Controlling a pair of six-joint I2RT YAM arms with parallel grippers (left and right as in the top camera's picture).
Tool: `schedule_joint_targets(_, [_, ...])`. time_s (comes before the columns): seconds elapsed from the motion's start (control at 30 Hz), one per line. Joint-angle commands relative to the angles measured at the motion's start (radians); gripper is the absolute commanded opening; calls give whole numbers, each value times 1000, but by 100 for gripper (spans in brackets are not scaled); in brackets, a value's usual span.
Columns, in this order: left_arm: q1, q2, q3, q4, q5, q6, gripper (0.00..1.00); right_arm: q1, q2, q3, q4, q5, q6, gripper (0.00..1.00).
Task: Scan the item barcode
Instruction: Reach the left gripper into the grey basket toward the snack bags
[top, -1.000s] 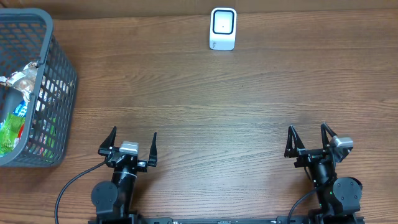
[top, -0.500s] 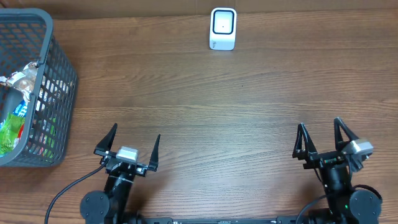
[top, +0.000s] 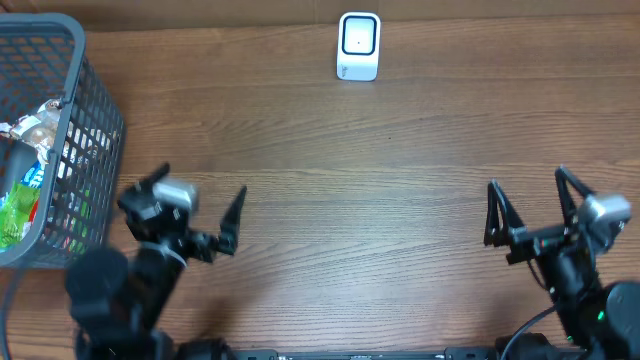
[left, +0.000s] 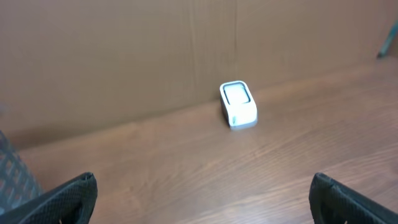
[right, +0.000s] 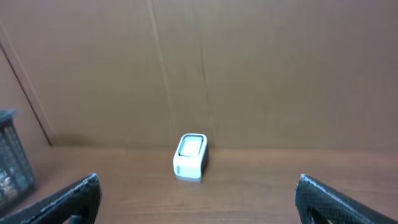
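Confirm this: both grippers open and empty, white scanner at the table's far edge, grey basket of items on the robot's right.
Wrong on one point: the grey basket stands on the robot's left, beside the left gripper, as the overhead view shows. The rest holds.

Table (top: 400, 180) matt wood; scanner (top: 358, 45) glossy wht plastic

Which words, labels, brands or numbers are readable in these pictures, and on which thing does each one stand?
No text can be read in any view.
Scanner: white body with a dark window, no legible marking.
Packets in the basket: coloured print, too small and blurred to read.
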Motion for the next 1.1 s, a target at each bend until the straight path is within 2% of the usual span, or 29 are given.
schedule_joint_targets(0.0, [-6, 190, 245, -119, 10, 1, 100, 5, 150, 186, -84, -18, -64, 100])
schedule_joint_targets(0.1, [-6, 359, 473, -277, 10, 22, 100, 5, 293, 348, -200, -19, -76, 100])
schedule_joint_targets(0.13, [-6, 474, 644, -384, 9, 50, 100, 5, 396, 461, -287, -37, -93, 100])
schedule_joint_targets(0.17, [-6, 535, 734, -434, 9, 68, 100, 5, 452, 523, -336, -53, -105, 100])
schedule_joint_targets(0.33, [-6, 831, 1157, -636, 74, 106, 100, 5, 708, 813, -571, -78, -106, 100])
schedule_joint_targets(0.37, [-6, 859, 1188, -650, 84, 106, 100, 5, 743, 847, -592, -78, -106, 100])
schedule_joint_targets(0.6, [-6, 955, 1204, -662, 101, 72, 100, 5, 851, 868, -609, -187, -61, 100])
schedule_joint_targets(0.7, [18, 968, 1205, -631, 15, 60, 100, 5, 873, 868, -611, -203, -61, 100])
schedule_joint_targets(0.73, [39, 971, 1205, -610, -35, 13, 100, 5, 877, 868, -610, -209, -61, 100])
schedule_joint_targets(0.83, [151, 974, 1211, -563, -147, -147, 99, 5, 880, 868, -611, -209, -61, 100])
schedule_joint_targets(1.07, [524, 1064, 1211, -533, -180, -373, 97, 5, 880, 868, -622, -209, -61, 100])
